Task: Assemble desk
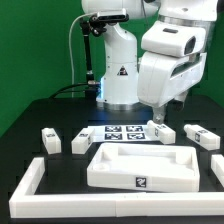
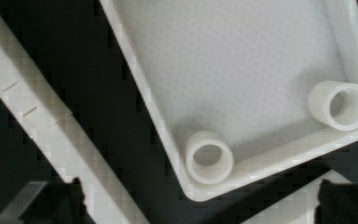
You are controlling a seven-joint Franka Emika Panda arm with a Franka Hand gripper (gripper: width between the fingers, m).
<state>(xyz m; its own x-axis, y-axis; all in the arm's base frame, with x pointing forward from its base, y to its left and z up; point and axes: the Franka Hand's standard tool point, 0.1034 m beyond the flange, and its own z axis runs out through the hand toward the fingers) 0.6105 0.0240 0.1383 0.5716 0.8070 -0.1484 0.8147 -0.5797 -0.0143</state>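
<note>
The desk's white rimmed tabletop [image 1: 140, 166] lies flat in the middle of the black table, a small tag on its front wall. Several short white tagged legs lie loose around it: two towards the exterior view's left [image 1: 50, 140] [image 1: 80, 143] and two towards its right [image 1: 163, 132] [image 1: 200, 137]. My gripper [image 1: 158, 117] hangs open above the table near the tabletop's back right, holding nothing. The wrist view shows a corner of the tabletop [image 2: 229, 70] with two round sockets [image 2: 208, 155] [image 2: 341, 103]. The gripper [image 2: 197, 205] shows only its dark fingertips [image 2: 51, 197], wide apart.
The marker board [image 1: 124, 132] lies flat behind the tabletop, in front of the arm's base [image 1: 118, 85]. A long white border rail [image 1: 25, 188] runs along the table's left and front; it also crosses the wrist view [image 2: 43, 110] beside the tabletop.
</note>
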